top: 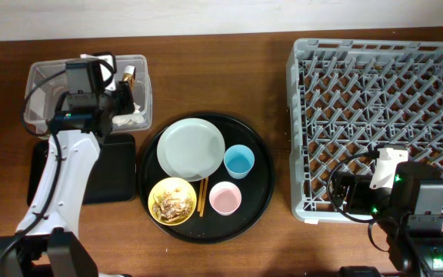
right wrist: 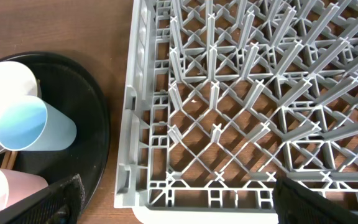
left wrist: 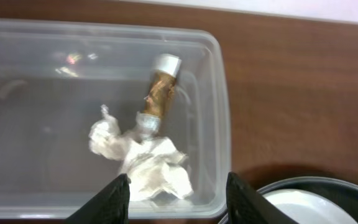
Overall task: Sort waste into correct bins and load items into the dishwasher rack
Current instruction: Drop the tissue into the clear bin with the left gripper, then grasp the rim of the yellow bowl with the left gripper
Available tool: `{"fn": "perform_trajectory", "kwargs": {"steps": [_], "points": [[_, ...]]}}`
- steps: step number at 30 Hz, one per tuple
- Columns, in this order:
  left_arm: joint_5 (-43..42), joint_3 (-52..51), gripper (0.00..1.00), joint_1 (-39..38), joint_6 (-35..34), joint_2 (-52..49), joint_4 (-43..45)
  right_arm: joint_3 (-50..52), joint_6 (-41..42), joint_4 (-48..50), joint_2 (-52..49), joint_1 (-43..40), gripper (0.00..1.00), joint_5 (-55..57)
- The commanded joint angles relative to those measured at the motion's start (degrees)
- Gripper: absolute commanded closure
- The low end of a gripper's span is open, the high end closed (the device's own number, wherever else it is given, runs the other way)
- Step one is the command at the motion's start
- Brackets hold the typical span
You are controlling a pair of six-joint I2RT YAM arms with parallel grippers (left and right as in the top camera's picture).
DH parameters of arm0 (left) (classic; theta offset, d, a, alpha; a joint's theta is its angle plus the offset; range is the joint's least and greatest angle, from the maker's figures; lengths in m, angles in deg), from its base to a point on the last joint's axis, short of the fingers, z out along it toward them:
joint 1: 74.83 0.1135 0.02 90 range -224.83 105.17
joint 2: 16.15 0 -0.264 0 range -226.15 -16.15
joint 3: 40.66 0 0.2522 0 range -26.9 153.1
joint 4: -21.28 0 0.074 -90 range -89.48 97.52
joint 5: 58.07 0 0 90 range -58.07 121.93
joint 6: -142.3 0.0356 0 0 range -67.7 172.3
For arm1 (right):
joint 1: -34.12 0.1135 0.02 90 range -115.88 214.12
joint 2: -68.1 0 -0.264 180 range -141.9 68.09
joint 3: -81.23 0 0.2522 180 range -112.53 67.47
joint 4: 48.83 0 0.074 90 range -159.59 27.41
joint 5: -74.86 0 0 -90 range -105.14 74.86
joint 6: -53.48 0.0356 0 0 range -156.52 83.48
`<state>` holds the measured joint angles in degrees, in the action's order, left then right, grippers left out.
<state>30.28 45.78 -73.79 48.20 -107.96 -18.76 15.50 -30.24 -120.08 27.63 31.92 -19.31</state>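
Your left pincer (left wrist: 176,186) hung with its jaws half open and nothing between them over the clear tub (left wrist: 219,93) at the far left of the counter (top: 206,77), where a white tissue wad (left wrist: 148,165) lay touching the brown-and-gold wrapper piece (left wrist: 157,96). Your right pincer (right wrist: 178,186) was spread wide, empty, above the near left corner of the dishwasher rack (right wrist: 260,93). Between tub and rack, the round black tray (top: 261,185) carried the plate (top: 191,148), blue cup (top: 239,161), pink cup (top: 225,198), chopsticks (top: 202,196) and yellow bowl (top: 157,192) of food scraps (top: 174,204).
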Motion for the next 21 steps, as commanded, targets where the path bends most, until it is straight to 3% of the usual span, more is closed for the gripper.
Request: {"fn": "perform_trajectory", "kwargs": {"steps": [1, 6, 9, 15, 19, 21], "points": [[-3.7, 0.5, 0.51, -3.0, 0.3, 3.0, -7.7, -1.2, 0.4, 0.0, 0.0, 0.3, 0.02, -0.3], [-3.7, 0.4, 0.49, -9.7, 0.3, 3.7, -25.2, -1.2, 0.4, 0.0, 0.0, 0.3, 0.02, -0.3], [-3.7, 0.1, 0.43, -14.4, -1.2, 3.7, -30.7, -1.2, 0.4, 0.0, 0.0, 0.3, 0.02, -0.3], [-3.7, -4.4, 0.43, -21.8, -15.2, 3.7, -31.1, -1.2, 0.4, -0.2, 0.0, 0.3, 0.02, -0.3], [-3.5, -10.3, 0.44, -25.8, -19.4, 3.7, -27.4, -1.2, 0.4, -0.2, 0.0, 0.3, 0.02, -0.3], [-3.5, -13.6, 0.51, -27.5, -19.9, 3.7, -24.3, -1.2, 0.4, -0.2, 0.0, 0.3, 0.02, -0.3]]}}
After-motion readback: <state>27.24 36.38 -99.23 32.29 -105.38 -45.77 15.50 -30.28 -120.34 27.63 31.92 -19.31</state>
